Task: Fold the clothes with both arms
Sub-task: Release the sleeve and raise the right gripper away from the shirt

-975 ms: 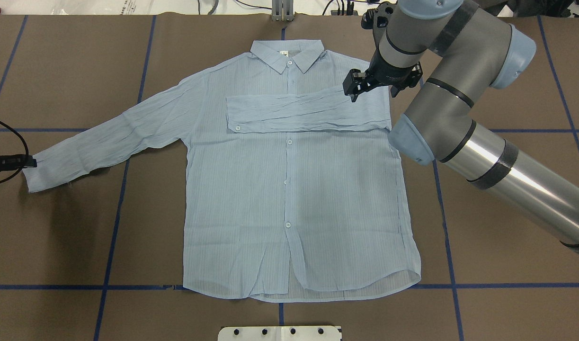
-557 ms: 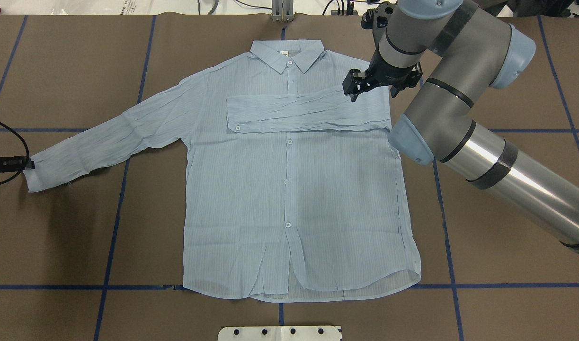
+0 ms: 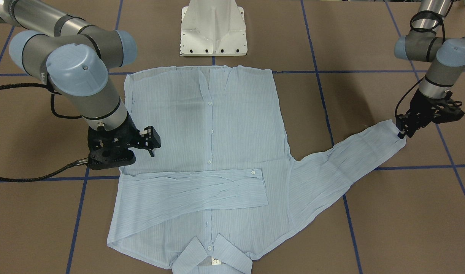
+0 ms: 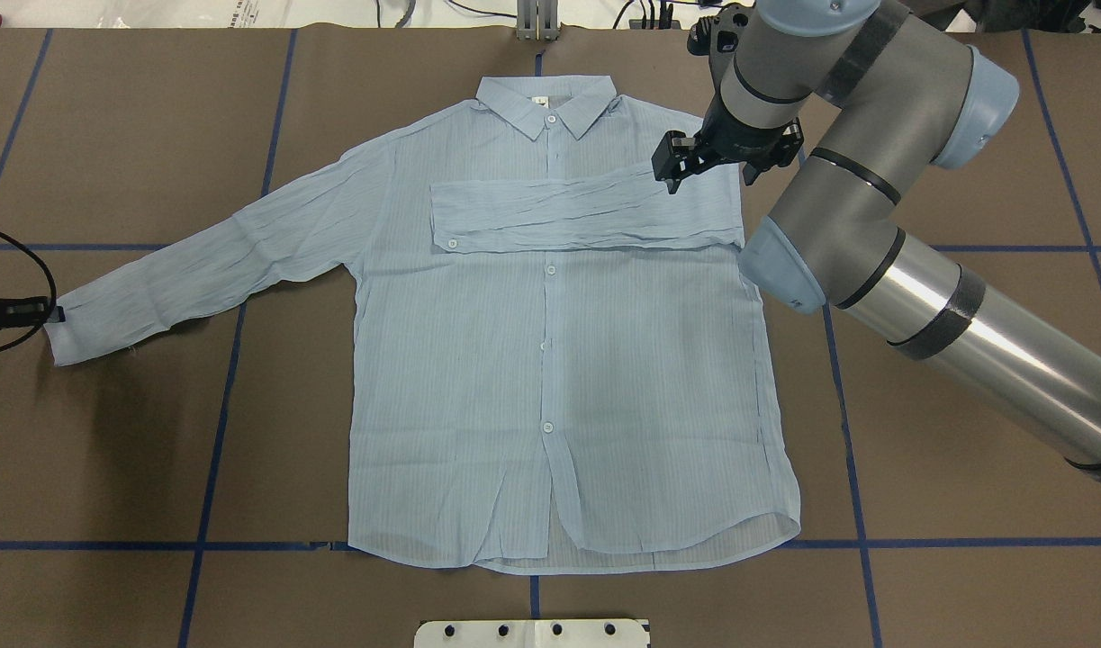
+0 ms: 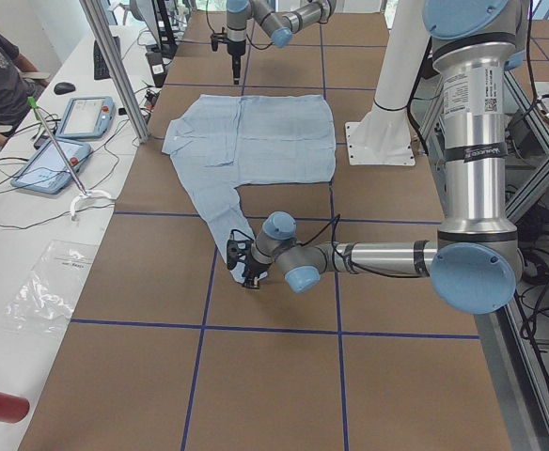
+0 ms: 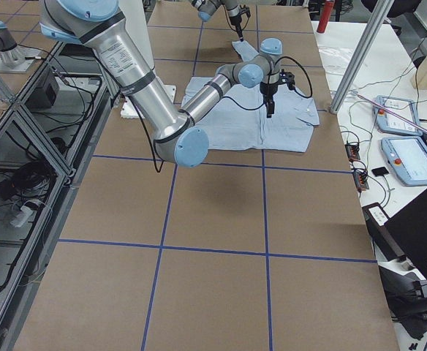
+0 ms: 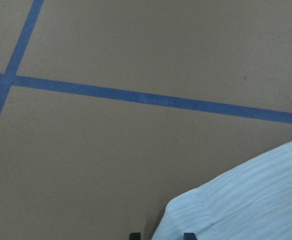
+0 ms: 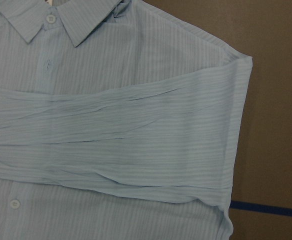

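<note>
In the front-facing view the shirt [image 3: 202,125] lay flat and buttoned on the brown table [image 3: 369,228], collar [image 3: 211,255] at six o'clock. The folded sleeve [image 3: 194,190] crossed the chest. The outstretched sleeve [image 3: 342,160] ran toward three o'clock, where the left gripper [image 3: 401,133] sat at its cuff [image 3: 392,129]. The right gripper [image 3: 151,148] hung over the shirt's edge at nine o'clock, carrying nothing. Its jaws were spread wide.

From overhead the collar pointed to twelve. The left gripper [image 4: 57,312] met the cuff at nine o'clock, and the right gripper [image 4: 672,175] stood above the folded sleeve's root near one o'clock.

The exterior left view showed the left gripper [image 5: 246,272] low at the sleeve end. The exterior right view showed the right gripper [image 6: 270,110] above the shirt.

In the left wrist view the two fingertips [image 7: 134,235] stood apart at six o'clock with the cuff corner between them, not yet nipped.

The right wrist view held cloth and some of the taped table.

The fabric looked thin, light and limp, and it creases easily. The stitched cuff hem is probably the firmest hold. A shallow pinch could slip, and dragging might rumple the body.
</note>
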`<state>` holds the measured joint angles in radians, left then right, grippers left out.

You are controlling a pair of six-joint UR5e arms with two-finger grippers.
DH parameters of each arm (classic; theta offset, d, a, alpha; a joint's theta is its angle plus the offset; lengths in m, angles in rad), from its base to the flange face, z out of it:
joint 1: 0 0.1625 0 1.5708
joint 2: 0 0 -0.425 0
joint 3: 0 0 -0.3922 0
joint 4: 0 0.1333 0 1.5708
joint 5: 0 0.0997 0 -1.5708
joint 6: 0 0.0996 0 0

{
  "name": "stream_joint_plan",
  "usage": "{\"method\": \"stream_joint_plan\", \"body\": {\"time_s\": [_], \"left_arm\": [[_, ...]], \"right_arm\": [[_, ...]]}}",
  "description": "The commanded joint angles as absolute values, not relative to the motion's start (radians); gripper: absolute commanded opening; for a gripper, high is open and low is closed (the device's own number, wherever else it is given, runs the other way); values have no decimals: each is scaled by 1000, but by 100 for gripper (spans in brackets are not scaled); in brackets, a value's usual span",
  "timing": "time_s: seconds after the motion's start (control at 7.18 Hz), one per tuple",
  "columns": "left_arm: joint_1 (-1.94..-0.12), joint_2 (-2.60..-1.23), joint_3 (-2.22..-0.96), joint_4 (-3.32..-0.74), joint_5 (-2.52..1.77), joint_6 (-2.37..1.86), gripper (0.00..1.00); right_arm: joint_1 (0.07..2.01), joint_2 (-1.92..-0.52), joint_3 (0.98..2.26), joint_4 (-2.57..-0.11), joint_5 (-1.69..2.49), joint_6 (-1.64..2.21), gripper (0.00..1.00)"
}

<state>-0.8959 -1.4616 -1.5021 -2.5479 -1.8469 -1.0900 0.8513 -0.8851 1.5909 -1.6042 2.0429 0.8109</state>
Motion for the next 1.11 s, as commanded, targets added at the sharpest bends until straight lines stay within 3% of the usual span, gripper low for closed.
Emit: {"method": "stream_joint_plan", "body": {"time_s": [0.0,0.7,0.98], "left_arm": [[-891,-1465,-1503,-2548,-1847,-1091,41],[-890,-1460,-1503,-2548,-1847,-1091,30],[-890,-1460,-1512,-2546,-1848,-1092,14]], "right_arm": [[851,-887,1592,-1609,2043,811,100],[856,-890,1598,-1621,2045,811,100],[857,-891,1598,-1621,2045,810,100]]}}
